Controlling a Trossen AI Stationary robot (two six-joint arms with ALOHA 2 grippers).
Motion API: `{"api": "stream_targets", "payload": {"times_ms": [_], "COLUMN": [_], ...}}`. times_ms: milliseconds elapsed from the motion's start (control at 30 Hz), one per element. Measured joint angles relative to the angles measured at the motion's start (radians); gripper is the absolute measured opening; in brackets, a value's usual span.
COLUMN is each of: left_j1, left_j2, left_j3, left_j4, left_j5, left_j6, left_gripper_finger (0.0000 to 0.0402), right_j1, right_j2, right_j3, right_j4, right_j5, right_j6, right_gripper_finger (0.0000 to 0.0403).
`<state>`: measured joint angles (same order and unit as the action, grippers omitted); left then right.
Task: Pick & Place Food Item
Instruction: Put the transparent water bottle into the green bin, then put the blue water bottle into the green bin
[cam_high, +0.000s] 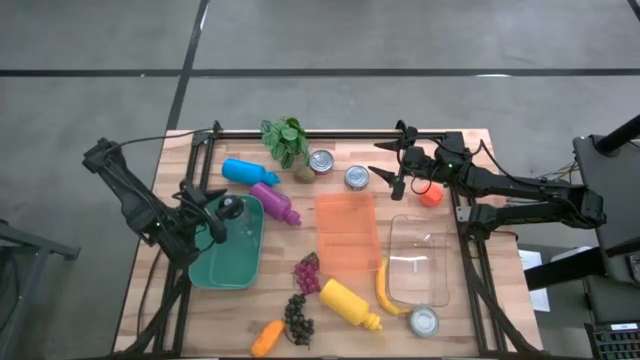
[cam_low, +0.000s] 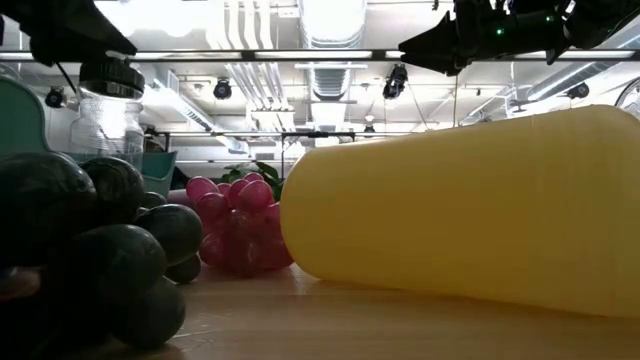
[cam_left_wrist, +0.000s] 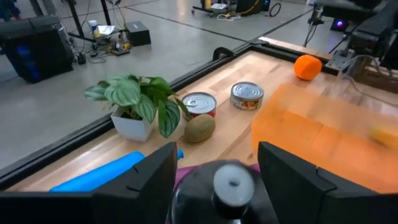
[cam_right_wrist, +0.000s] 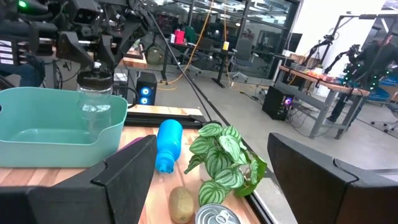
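Since the left gripper (cam_high: 213, 222) hangs directly over the clear jar (cam_right_wrist: 94, 102) standing in the teal bin (cam_high: 228, 268), that jar is the landmark for everything below. Left wrist view: the jar's black lid (cam_left_wrist: 231, 186) sits dead centre between the two dark fingers (cam_left_wrist: 149, 180), which stand spread to either side with a gap showing, not clamped on it. Jar upright, long axis vertical, in the bin's end nearest the purple bottle (cam_high: 277, 203).

Beyond the jar: blue bottle (cam_high: 248, 172), then the potted plant (cam_high: 287, 140) with a kiwi (cam_left_wrist: 199, 128) at its foot. Two tins (cam_high: 321, 162) past that, beside the orange board (cam_high: 347, 232).

Farthest from the jar, the right gripper (cam_high: 391, 174) waits over the far edge of the surface, fingers wide apart, holding nothing; the orange fruit (cam_high: 431, 196) lies just beside it.

Judgement: the left arm is far nearer the jar. For the orange fruit, the right arm is the nearer.
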<state>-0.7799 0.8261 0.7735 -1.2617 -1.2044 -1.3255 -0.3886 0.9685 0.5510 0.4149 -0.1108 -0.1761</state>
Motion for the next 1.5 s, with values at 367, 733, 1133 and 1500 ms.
{"api": "stream_targets", "payload": {"times_ms": [367, 733, 1133, 1500], "left_j1": [0.004, 0.036, 0.22, 0.756], "left_j2": [0.0, 0.018, 0.15, 0.238], "left_j3": [0.216, 0.473, 0.717, 0.793], "left_j4": [0.001, -0.003, -0.007, 0.008], "left_j5": [0.036, 0.149, 0.456, 0.943], "left_j6": [0.282, 0.534, 0.957, 1.241], "left_gripper_finger": [0.023, 0.023, 0.023, 0.023], "right_j1": [0.0, 0.0, 0.0, 0.0], "right_j2": [0.0, 0.0, 0.0, 0.0], "right_j3": [0.0, 0.0, 0.0, 0.0], "right_j4": [0.0, 0.0, 0.0, 0.0], "right_j5": [0.0, 0.0, 0.0, 0.0], "right_j6": [0.0, 0.0, 0.0, 0.0], "right_gripper_finger": [0.0305, 0.0305, 0.0305, 0.0305]}}
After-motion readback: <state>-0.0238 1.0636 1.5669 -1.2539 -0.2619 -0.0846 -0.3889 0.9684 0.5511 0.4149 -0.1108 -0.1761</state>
